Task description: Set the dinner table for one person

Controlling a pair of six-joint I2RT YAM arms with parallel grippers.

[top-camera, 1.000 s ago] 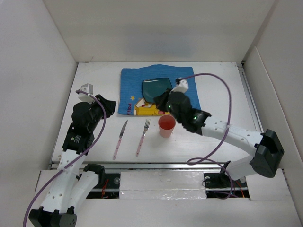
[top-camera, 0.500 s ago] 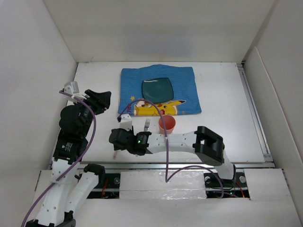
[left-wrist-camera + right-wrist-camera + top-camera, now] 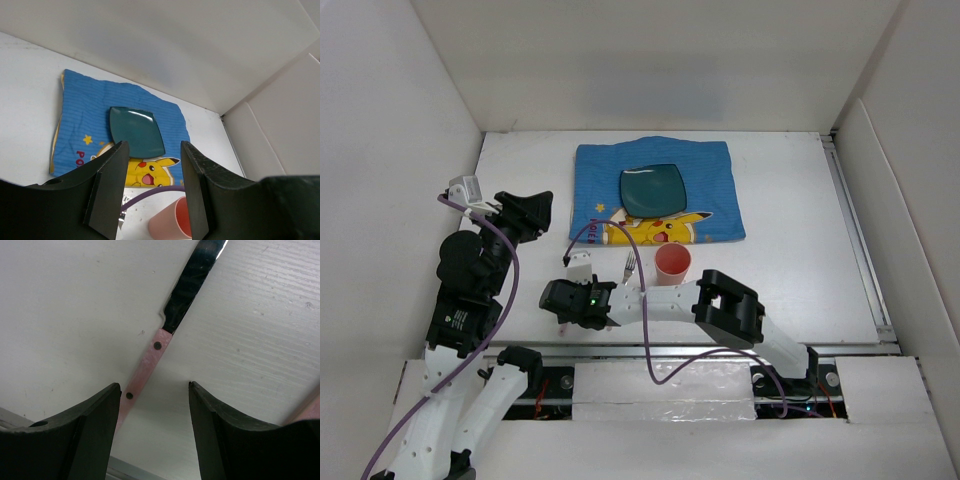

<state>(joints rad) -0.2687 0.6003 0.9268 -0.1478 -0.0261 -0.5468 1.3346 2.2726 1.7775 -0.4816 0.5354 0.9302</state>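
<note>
The dinner table [image 3: 790, 230] is a white tabletop. On it lies a blue Pikachu placemat [image 3: 710, 185] carrying a dark teal square plate [image 3: 652, 188]. A pink cup [image 3: 672, 265] stands in front of the mat, and fork tines [image 3: 629, 264] show beside it. My right gripper [image 3: 558, 305] hangs low and open over the pink-handled knife [image 3: 150, 365], whose handle runs under the left finger [image 3: 95, 430], close above the tabletop. My left gripper [image 3: 532, 212] is raised at the left, open and empty. Between its fingers [image 3: 107, 190] I see the plate [image 3: 136, 131] and cup [image 3: 172, 222].
A metal rail [image 3: 125, 472] runs along the near table edge just in front of the right gripper. White walls enclose the table on the left, back and right. A purple cable [image 3: 610, 225] loops over the mat's front edge. The fork's handle [image 3: 306, 410] lies at the right.
The right arm swung from the placemat down to the knife at the front left, and its jaws opened. The left gripper pulled back to the left and opened wider.
</note>
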